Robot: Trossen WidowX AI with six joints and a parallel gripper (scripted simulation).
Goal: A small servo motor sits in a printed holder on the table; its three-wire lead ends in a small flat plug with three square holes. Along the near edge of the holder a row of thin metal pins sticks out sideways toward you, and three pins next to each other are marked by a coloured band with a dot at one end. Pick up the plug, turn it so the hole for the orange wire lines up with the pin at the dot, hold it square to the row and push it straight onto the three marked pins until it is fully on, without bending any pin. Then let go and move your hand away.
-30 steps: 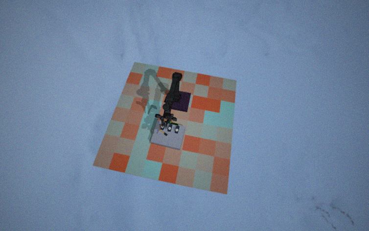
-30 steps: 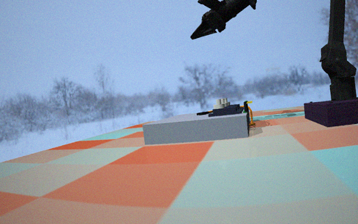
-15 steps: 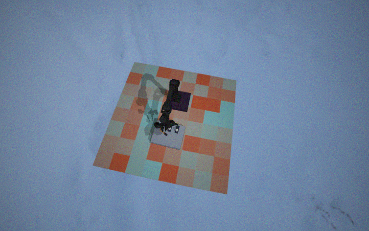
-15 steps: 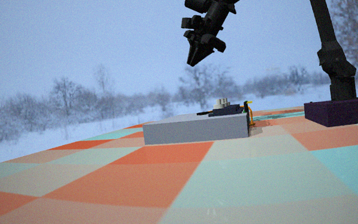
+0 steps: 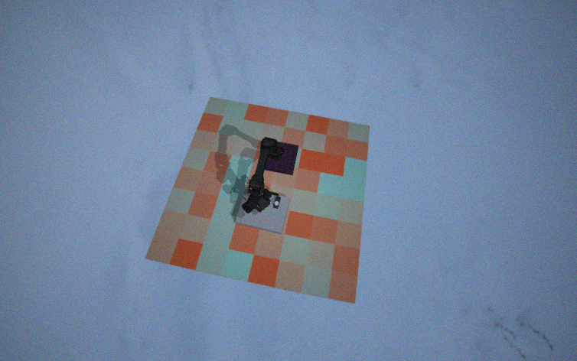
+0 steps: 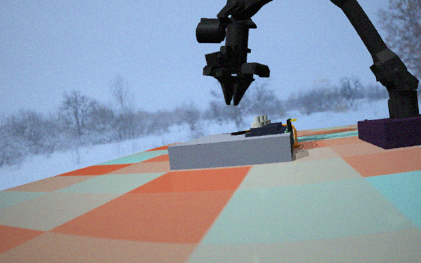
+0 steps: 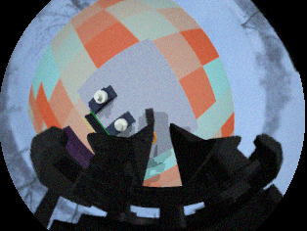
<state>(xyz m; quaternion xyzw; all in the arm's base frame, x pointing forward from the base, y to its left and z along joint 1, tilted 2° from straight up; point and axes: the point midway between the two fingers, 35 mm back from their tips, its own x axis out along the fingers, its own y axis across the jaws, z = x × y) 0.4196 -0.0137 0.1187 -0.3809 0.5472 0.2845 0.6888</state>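
The plug is small and dark and lies on top of the grey block. A bit of orange lead shows between the fingers in the wrist view. My gripper is slightly open and empty, pointing down well above the block. Navy servos with white round tops stand on the block; one is hidden behind a finger in the wrist view. The dark pin strip runs along the block's arm-side edge. The coloured band and dot cannot be made out.
The arm's base stands on a dark purple plate beyond the pin-strip side of the block. An orange wire loop hangs over that edge. The table has a checked top.
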